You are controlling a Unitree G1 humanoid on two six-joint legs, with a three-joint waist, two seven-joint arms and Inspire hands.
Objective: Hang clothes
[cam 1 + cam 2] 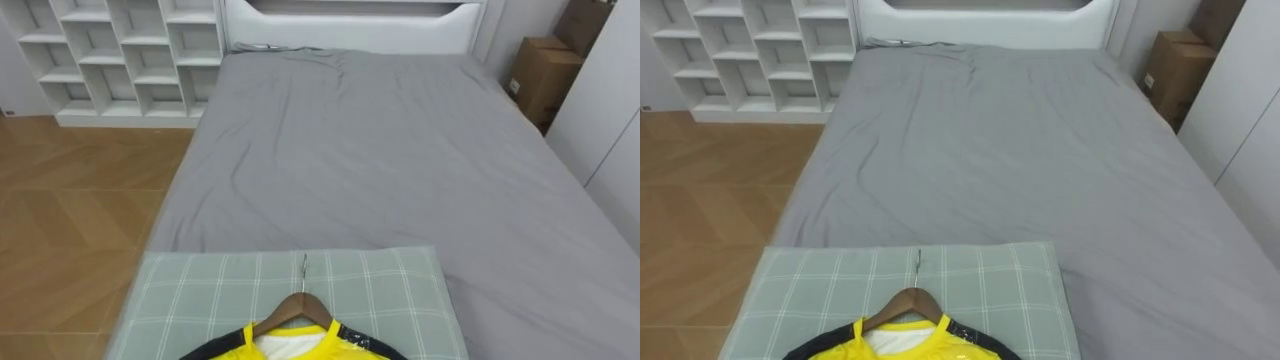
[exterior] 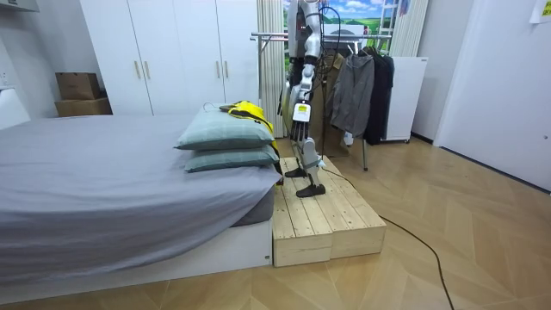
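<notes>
Lying on the upper of two green checked pillows (image 2: 225, 131) at the foot of the grey bed (image 1: 380, 150) is the yellow shirt (image 2: 250, 110) on its wooden hanger (image 1: 300, 305), and the room view adds the robot on a wooden platform (image 2: 318, 220), its left hand (image 2: 298, 129) hanging with a grip I cannot tell, before a clothes rack (image 2: 274, 36).

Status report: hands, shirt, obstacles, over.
Left hand down at side. Yellow shirt on hanger, lying on top pillow. Nothing on it; rack behind robot.

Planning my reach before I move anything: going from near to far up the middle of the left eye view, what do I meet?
yellow shirt → wooden hanger → checked pillow → grey bed → white headboard
</notes>
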